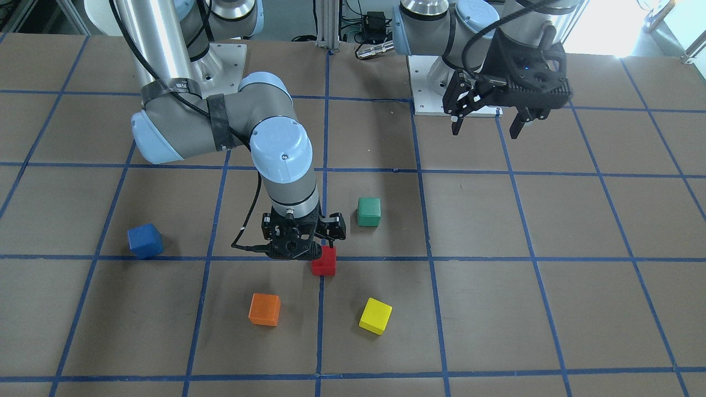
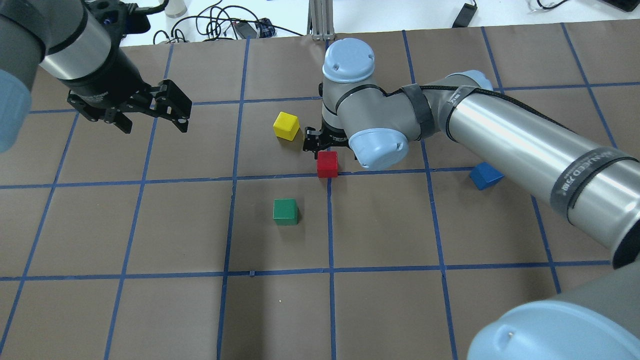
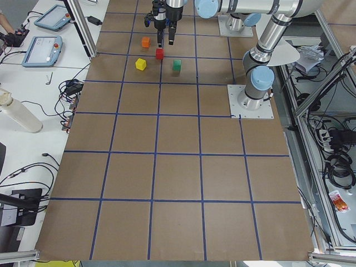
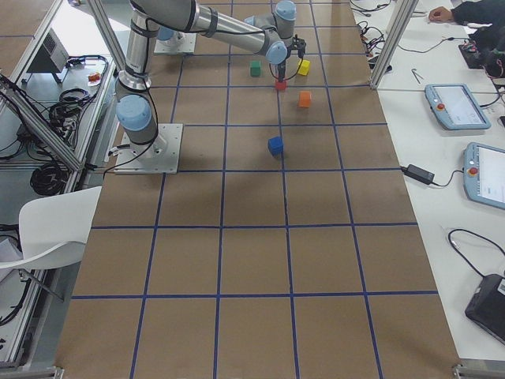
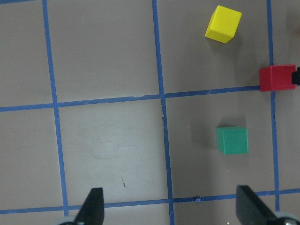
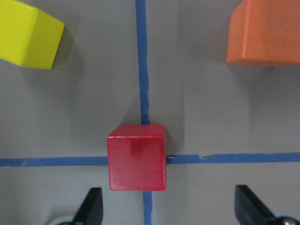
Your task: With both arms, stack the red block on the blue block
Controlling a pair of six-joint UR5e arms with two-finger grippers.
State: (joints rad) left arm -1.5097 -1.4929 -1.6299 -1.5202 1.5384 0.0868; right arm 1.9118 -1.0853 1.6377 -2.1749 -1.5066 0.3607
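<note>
The red block [image 1: 324,262] sits on a blue tape crossing near the table's middle; it also shows in the overhead view [image 2: 327,164] and the right wrist view [image 6: 137,157]. My right gripper [image 6: 171,208] is open and hangs low, just above the red block, with its fingers wide apart; it also shows in the front view [image 1: 300,242]. The blue block [image 1: 145,241] lies apart on my right side, partly behind the right arm in the overhead view [image 2: 486,176]. My left gripper [image 1: 486,129] is open, empty and raised on the left side [image 2: 152,125].
A green block [image 1: 368,212], a yellow block [image 1: 375,316] and an orange block [image 1: 265,309] lie around the red one. The orange block is hidden under the right arm in the overhead view. The brown table [image 1: 551,275] carries a blue tape grid.
</note>
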